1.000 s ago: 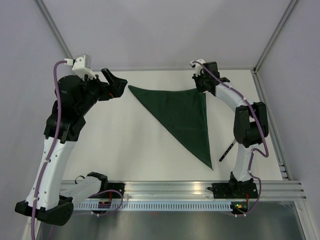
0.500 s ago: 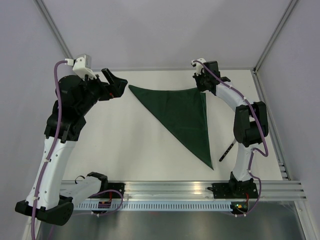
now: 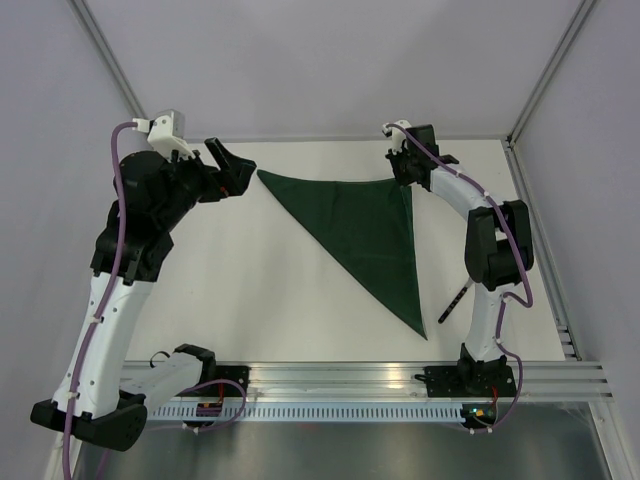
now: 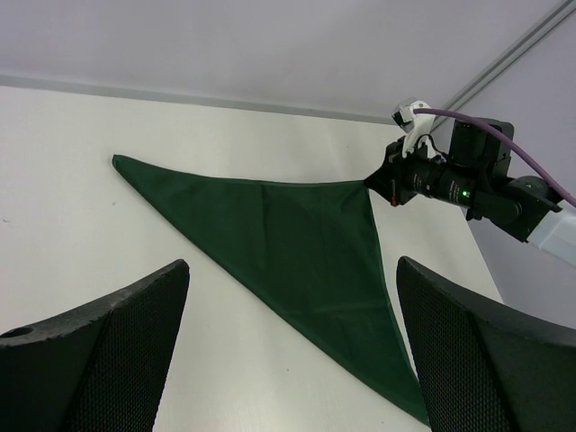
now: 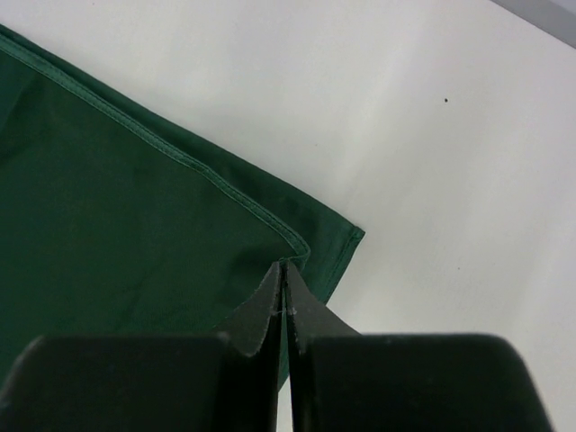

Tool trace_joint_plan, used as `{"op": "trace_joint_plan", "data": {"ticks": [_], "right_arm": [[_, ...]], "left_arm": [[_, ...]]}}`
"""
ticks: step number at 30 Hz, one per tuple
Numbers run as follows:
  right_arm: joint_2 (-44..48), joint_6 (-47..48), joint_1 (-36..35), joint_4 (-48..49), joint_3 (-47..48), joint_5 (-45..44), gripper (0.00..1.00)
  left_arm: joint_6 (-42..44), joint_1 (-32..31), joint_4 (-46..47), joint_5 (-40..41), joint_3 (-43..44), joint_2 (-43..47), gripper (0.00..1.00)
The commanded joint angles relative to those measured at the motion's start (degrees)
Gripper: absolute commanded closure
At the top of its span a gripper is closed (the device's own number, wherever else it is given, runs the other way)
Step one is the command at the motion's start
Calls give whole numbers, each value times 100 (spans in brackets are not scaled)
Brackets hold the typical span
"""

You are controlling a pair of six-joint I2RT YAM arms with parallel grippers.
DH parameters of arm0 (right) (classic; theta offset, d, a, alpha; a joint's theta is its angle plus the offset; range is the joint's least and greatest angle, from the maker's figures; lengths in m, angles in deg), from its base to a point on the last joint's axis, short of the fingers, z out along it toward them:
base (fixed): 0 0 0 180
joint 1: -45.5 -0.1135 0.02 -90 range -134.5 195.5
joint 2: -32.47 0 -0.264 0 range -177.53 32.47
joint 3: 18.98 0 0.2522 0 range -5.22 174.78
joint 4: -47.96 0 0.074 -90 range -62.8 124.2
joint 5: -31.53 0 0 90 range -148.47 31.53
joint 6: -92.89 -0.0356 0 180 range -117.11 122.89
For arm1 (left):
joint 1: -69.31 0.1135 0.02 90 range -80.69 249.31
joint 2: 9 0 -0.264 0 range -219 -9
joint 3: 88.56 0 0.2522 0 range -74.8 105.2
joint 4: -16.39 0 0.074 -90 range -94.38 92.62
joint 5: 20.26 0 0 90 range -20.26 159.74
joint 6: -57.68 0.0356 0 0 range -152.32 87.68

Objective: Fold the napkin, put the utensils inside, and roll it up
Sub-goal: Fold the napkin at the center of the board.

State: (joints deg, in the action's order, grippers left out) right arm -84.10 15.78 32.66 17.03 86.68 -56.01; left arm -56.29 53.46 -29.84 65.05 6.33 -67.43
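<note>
We see the napkin (image 3: 370, 235), folded triangular, in the middle of the counter (image 3: 280, 290), toward its far edge. It looks soft and light, so we'd pinch its hemmed corners. Our right gripper (image 5: 284, 270) is closed at one corner. The left gripper (image 3: 232, 165) gapes wide, empty.

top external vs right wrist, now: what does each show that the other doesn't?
Only top external: the whole triangular napkin, the fork on the table right of it, and the open left gripper off its far left corner. Only right wrist: hem stitching, the two layers' corners slightly offset, and the right gripper shut, tips at the upper corner. Both: the napkin's far right corner on the white table.
</note>
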Motion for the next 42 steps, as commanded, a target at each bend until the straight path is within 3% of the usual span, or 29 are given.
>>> {"op": "trace_joint_plan", "data": {"ticks": [1,3,4,8,14,18,24,32,42], "right_arm": [[-58,-5,45,38,276,-211,93],[-41,-66,71,38,311,-211,62],[-23,-102,89,12,329,-211,41],[64,-216,159,-172,565,-211,26],[354,-584,370,-638,803,-185,24],[635,-945,870,-1068,838,342,25],[1285,-1130,1467,-1263,312,615,26],[2331,-1271,2802,-1491,-646,1555,27],[3870,-1157,3692,-1667,-1684,1600,28]], "left_arm": [[-231,12,241,-120,-122,-1,0],[-223,12,302,-181,-184,8,0],[-231,12,329,-208,-254,-10,0],[-240,12,434,-278,-404,8,0],[-310,-5,873,-708,-834,-45,1],[-267,-58,1137,-797,-1151,-151,1],[-91,-320,1366,-903,-1336,-344,2],[59,-2524,2156,-95,-1310,-1836,6],[375,-4512,2763,617,33,-4552,16]]}}
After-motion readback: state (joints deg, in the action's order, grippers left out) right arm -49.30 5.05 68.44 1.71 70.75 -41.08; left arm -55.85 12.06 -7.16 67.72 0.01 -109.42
